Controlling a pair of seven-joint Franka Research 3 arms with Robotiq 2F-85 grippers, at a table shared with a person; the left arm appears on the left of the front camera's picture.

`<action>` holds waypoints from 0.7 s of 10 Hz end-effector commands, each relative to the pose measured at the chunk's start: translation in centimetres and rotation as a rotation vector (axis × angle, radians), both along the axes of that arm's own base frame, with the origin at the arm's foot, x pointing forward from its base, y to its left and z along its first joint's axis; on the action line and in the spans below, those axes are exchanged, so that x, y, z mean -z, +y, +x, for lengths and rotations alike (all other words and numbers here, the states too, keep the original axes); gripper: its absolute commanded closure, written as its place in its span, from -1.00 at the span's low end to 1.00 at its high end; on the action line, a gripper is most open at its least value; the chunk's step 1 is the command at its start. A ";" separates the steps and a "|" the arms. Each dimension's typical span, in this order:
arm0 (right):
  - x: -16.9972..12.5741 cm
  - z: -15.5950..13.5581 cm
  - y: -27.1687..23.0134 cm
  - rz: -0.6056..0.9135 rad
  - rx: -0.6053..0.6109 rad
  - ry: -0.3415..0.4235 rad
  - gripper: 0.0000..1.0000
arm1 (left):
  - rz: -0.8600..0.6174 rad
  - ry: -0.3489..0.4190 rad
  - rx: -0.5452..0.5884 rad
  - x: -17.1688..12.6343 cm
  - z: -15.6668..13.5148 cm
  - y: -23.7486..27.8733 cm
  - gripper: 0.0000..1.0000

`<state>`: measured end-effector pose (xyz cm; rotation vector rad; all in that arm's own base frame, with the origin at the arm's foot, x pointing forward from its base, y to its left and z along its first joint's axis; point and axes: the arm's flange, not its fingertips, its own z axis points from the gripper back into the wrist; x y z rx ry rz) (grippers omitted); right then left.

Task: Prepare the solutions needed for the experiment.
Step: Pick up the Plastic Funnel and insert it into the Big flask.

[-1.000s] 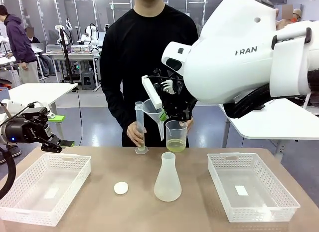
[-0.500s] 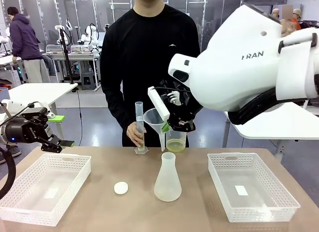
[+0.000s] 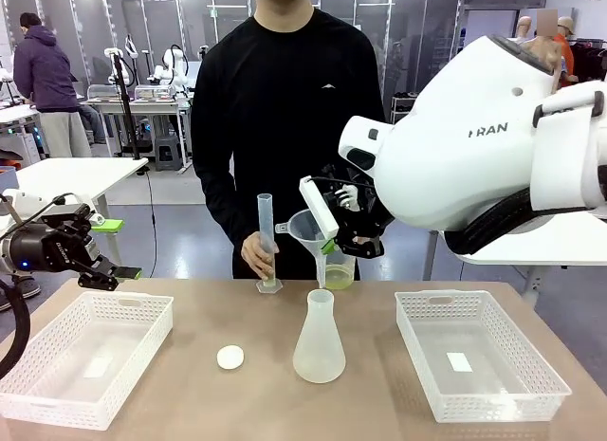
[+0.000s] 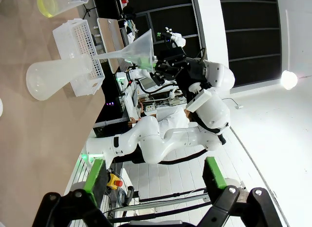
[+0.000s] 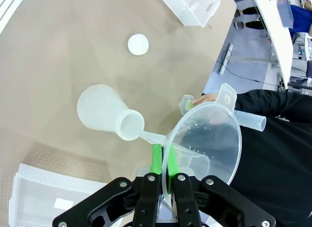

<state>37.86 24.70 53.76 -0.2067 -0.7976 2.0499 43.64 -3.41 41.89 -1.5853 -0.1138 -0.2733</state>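
Funnel placement over the conical flask. Right fingers [image 5: 156,161] are closed on the wall of the funnel [image 5: 209,139], holding it tilted so that its spout reaches the mouth of the flask [image 3: 319,341], which stands at mid-tabletop. Whether the tip has entered the neck cannot be told. Solutions [image 3: 334,279], a shallow yellow-green layer, lie in the beaker [image 3: 339,266] at the far edge of the tabletop [image 3: 370,413], just behind the funnel. Beside it the person's hand [image 3: 256,256] steadies an upright measuring cylinder [image 3: 266,237]. Left fingers [image 4: 95,173] stand wide apart and hold nothing, hovering over the far rim of the left basket [image 3: 57,408]. A white cap [image 3: 229,357] lies between that basket and the flask.

Likely faults: a spout lowered off-centre could catch the rim and tip the light, empty flask. The pinch on the thin wall could let the funnel swing or slip. The bulky wrist passes close to the beaker and could knock it, spilling the liquid.

Compared with a second ago, the funnel has travelled from next to the cylinder toward the robot's right and slightly downward. It now partly hides the beaker. Flask, cylinder, hand and left fingers are unchanged.
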 end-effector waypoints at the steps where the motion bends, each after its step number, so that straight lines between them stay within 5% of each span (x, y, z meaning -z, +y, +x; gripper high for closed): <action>1: 1.2 0.9 -0.6 0.044 -0.022 0.001 0.92 | -0.001 0.003 0.002 -0.3 0.0 0.0 -1.00; 7: 3.0 1.7 -0.7 0.107 -0.025 0.049 0.92 | -0.001 0.003 0.002 -0.3 0.0 0.0 -1.00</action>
